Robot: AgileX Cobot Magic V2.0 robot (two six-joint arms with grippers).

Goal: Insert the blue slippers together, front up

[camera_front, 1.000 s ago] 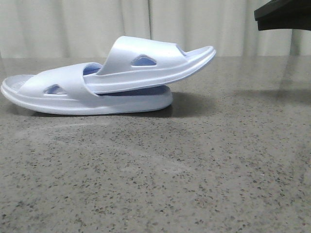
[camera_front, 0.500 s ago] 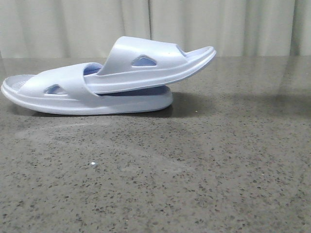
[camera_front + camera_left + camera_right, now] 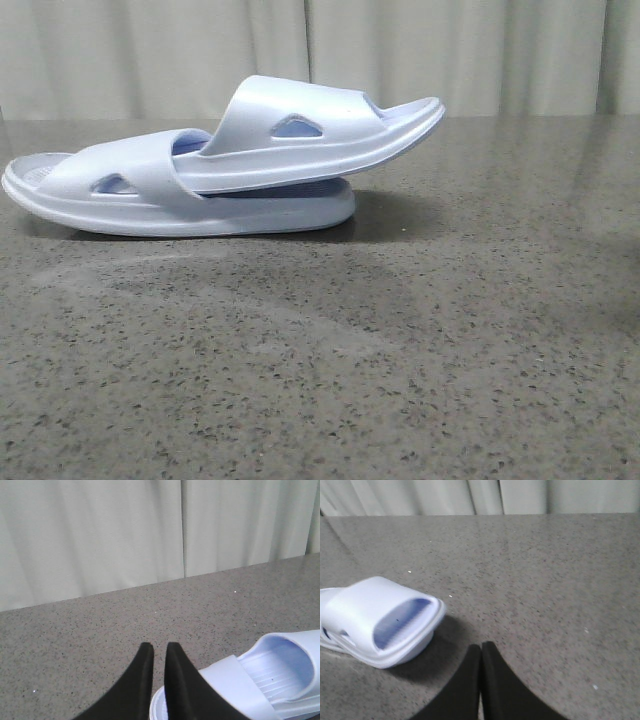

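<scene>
The two blue slippers lie nested at the table's far left in the front view. The lower slipper (image 3: pixel 200 215) rests flat. The upper slipper (image 3: pixel 300 130) is pushed through the lower one's strap and tilts up to the right. Neither gripper shows in the front view. My left gripper (image 3: pixel 156 647) is empty, its fingers nearly together with a thin gap, just beside the end of a slipper (image 3: pixel 280 670). My right gripper (image 3: pixel 481 647) is shut and empty, a short way off the raised end of the upper slipper (image 3: pixel 380 620).
The grey speckled table (image 3: pixel 400 350) stretches out to the front and right of the slippers. A pale curtain (image 3: pixel 150 50) hangs behind the table's far edge.
A dark arm part at the upper right of the front view one second ago has left the view. The slippers have not moved.
</scene>
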